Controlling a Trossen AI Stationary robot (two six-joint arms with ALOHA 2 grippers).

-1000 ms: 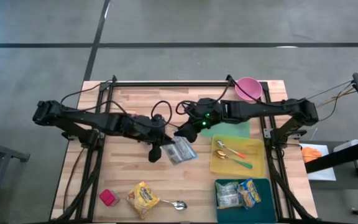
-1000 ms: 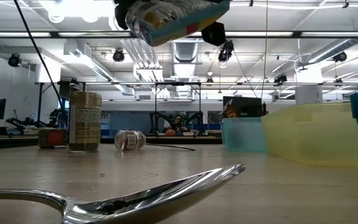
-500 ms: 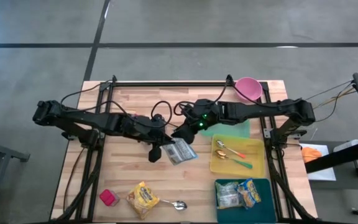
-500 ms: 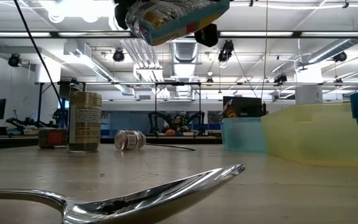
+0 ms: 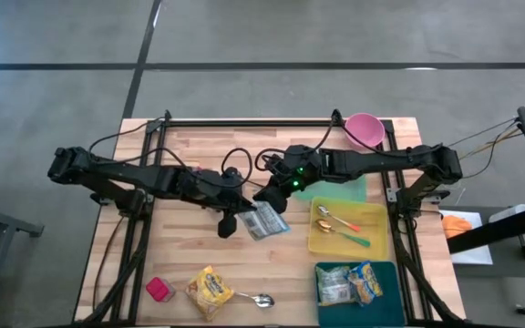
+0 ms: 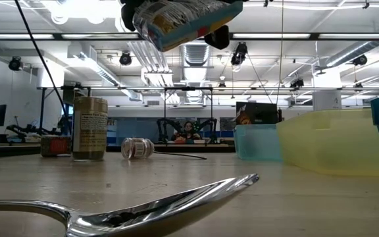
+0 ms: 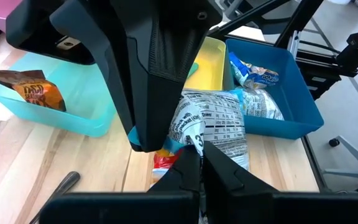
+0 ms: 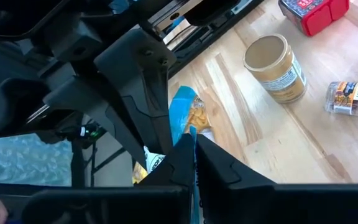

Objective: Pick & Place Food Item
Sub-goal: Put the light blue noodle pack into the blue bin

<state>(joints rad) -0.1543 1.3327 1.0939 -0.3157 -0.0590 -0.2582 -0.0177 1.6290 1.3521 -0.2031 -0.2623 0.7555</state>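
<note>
A silver, white and blue snack bag [image 5: 268, 221] hangs in the air over the middle of the table; the low view shows it high above the tabletop [image 6: 183, 16]. My left gripper [image 5: 246, 217] is shut on the bag from the table's left. My right gripper [image 5: 267, 202] comes from the right and far side and is shut on the same bag. In the left wrist view the bag's printed white face [image 7: 216, 124] shows beyond my left gripper [image 7: 199, 157], with the right gripper's dark body above it. My left gripper pinches the bag's crumpled end [image 7: 191, 142] between its two fingers, coming slanting down from the table's left. The bag is lifted clear of the table. My right gripper pinches the bag's blue edge [image 8: 183, 124] between its two fingers, slanting down from the far right, close beside the left gripper's hold.
A yellow tray [image 5: 376, 239] with spoons, a dark teal bin [image 5: 395, 296] with snack bags and a light teal tray [image 5: 354, 189] stand at the right. A pink bowl [image 5: 365, 129] sits far right. A yellow bag [image 5: 210, 292], a spoon [image 5: 258, 299] and a pink box [image 5: 159, 290] lie near-left.
My right gripper has shut on the bag's edge, turning a little at the wrist. The bag and my left gripper have stayed where they were, clear of the table.
</note>
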